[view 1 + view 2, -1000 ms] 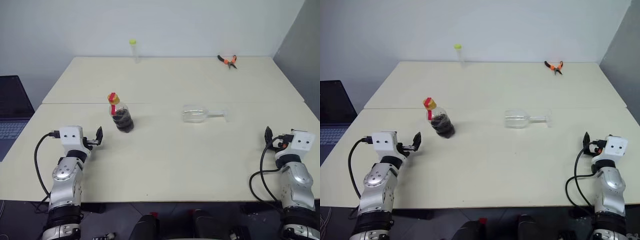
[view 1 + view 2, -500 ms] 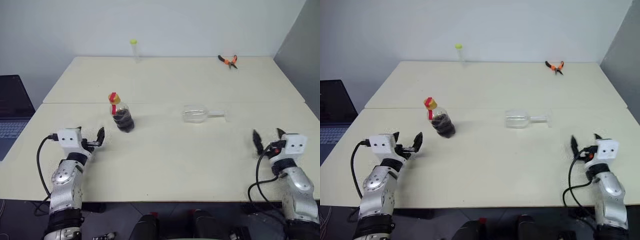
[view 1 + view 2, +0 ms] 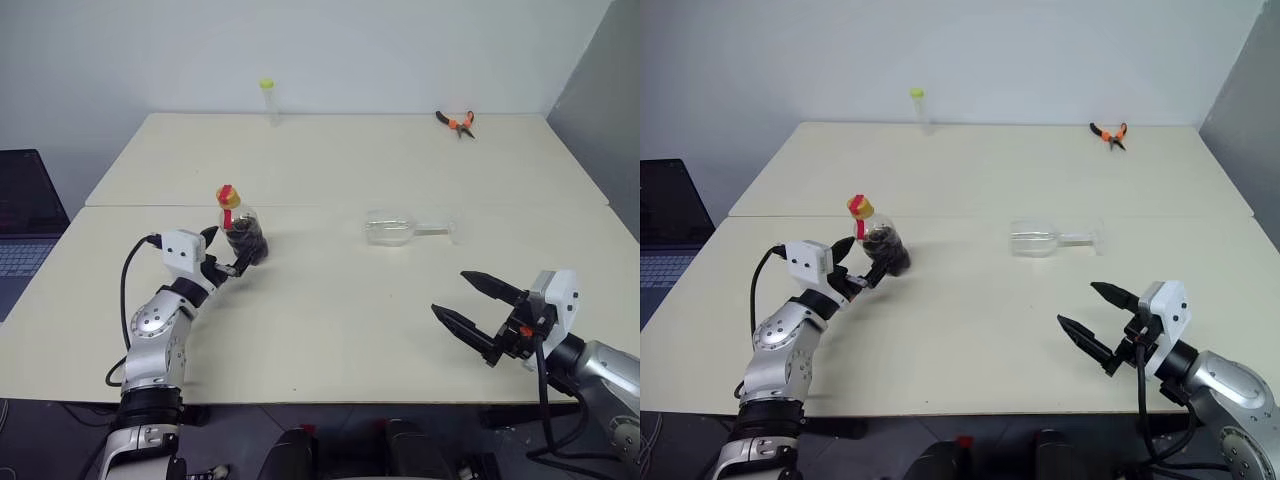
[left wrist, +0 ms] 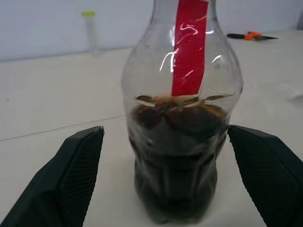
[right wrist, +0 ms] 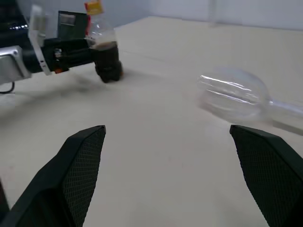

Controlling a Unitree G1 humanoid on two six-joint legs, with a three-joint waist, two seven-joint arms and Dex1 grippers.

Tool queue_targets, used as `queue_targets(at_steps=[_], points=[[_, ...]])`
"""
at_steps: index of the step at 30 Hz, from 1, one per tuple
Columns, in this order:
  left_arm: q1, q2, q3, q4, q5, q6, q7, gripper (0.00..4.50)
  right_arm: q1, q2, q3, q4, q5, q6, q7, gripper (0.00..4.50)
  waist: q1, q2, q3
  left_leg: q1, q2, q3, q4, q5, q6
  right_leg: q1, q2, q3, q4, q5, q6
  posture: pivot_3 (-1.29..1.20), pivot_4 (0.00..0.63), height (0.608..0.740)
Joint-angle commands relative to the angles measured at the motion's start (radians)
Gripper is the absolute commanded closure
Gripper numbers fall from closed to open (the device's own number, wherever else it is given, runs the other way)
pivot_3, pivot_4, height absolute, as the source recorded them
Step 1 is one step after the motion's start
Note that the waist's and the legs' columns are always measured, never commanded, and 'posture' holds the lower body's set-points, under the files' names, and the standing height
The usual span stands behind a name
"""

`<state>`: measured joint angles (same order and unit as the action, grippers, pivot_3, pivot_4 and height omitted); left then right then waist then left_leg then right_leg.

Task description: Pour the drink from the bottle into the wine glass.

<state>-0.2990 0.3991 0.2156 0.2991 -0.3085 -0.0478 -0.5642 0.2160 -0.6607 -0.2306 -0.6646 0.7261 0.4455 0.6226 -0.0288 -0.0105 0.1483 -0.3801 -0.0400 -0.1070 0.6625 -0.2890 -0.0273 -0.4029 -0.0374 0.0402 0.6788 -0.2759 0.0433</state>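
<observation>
While its two black fingers stand spread either side of the small clear plastic bottle [image 3: 241,233], the left gripper [image 3: 226,255] has not clasped it. Dark cola-like drink [image 4: 176,156] fills its squat lower body. Farther right, the clear stemmed wine glass [image 3: 404,228] lies toppled beyond the right gripper [image 3: 467,304], also spread and empty. Orange-handled pliers [image 3: 455,121] rest at the table's [image 3: 330,330] far edge.

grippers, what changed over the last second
The left gripper moved in to bracket the bottle, fingers open, not yet closed on it. The right gripper swung inward toward the table's middle, open. The bottle stayed upright, the wine glass on its side.
</observation>
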Motion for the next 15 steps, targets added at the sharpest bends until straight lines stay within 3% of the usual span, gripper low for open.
queue_targets(at_steps=[1, 15], points=[[-0.033, 0.006, -0.006, 0.026, 0.000, 0.005, -0.019, 0.08, -0.036, -0.001, -0.011, -0.040, 0.027, 0.024, -0.023, 0.00, 0.001, -0.001, 0.001, 0.000, 0.000, 0.000, 0.000, 0.000, 0.000, 0.000, 0.000, 0.000, 0.000, 0.000, 0.000, 0.00, 0.150, 0.740], [-0.175, -0.024, -0.025, 0.221, 0.043, -0.030, -0.012, 0.08, -0.101, 0.019, 0.015, -0.028, 0.007, 0.047, -0.039, 0.00, 0.003, -0.006, 0.004, 0.000, -0.001, 0.000, 0.000, 0.000, 0.000, 0.000, -0.001, 0.000, 0.000, 0.000, 0.000, 0.00, 0.150, 0.740]])
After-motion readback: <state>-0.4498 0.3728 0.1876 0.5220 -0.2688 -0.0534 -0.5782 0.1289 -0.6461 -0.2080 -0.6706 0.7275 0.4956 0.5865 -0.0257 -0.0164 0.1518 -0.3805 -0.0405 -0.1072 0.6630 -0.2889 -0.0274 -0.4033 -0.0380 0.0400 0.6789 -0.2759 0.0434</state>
